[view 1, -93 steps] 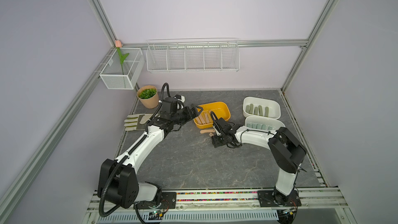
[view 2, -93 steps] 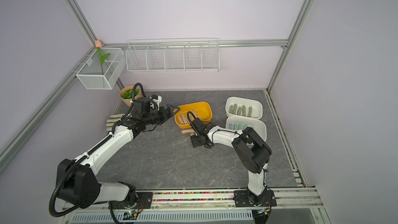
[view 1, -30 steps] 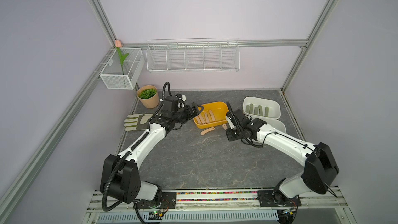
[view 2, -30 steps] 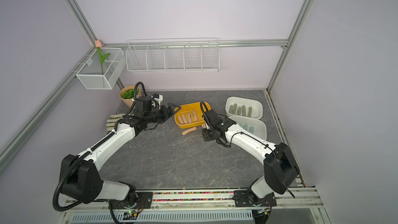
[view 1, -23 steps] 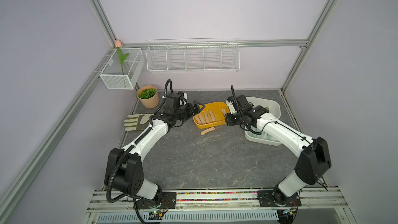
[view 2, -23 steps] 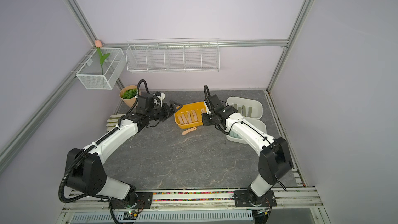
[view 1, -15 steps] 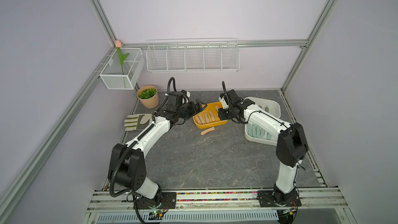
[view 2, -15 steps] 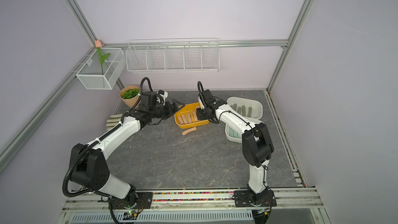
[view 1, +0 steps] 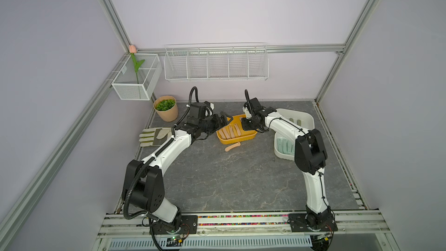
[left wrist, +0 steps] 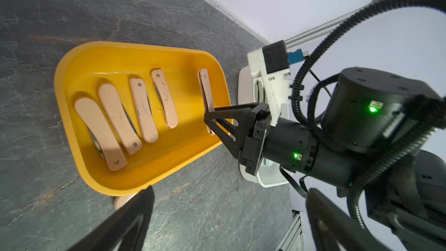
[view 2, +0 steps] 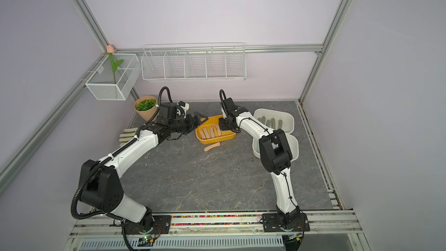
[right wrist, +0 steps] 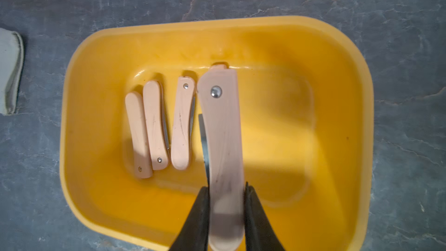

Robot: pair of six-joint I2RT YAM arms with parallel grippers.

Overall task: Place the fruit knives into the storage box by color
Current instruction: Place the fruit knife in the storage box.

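Observation:
My right gripper [right wrist: 226,187] is shut on a peach-pink fruit knife [right wrist: 224,129] and holds it over the yellow storage box [view 1: 237,140], above its right half. Several pink knives [left wrist: 142,109] lie side by side in that box. Another pink knife [view 1: 232,146] lies on the table just in front of the box. My left gripper [view 1: 226,120] stands open at the box's left end with nothing between its fingers. Olive knives [view 2: 272,121] lie in the far white box [view 1: 307,117], and mint knives [view 1: 284,144] in the near white box [view 1: 280,158].
A beige-and-olive glove [view 1: 154,136] lies at the table's left edge, with a potted plant [view 1: 166,108] behind it. A wire rack [view 1: 216,62] and a mesh basket [view 1: 136,78] hang on the walls. My right arm passes over the near white box.
My right gripper has carried the pink knife from the table in front of the yellow box, back, to above the box. The left gripper edged closer to the box, still open.

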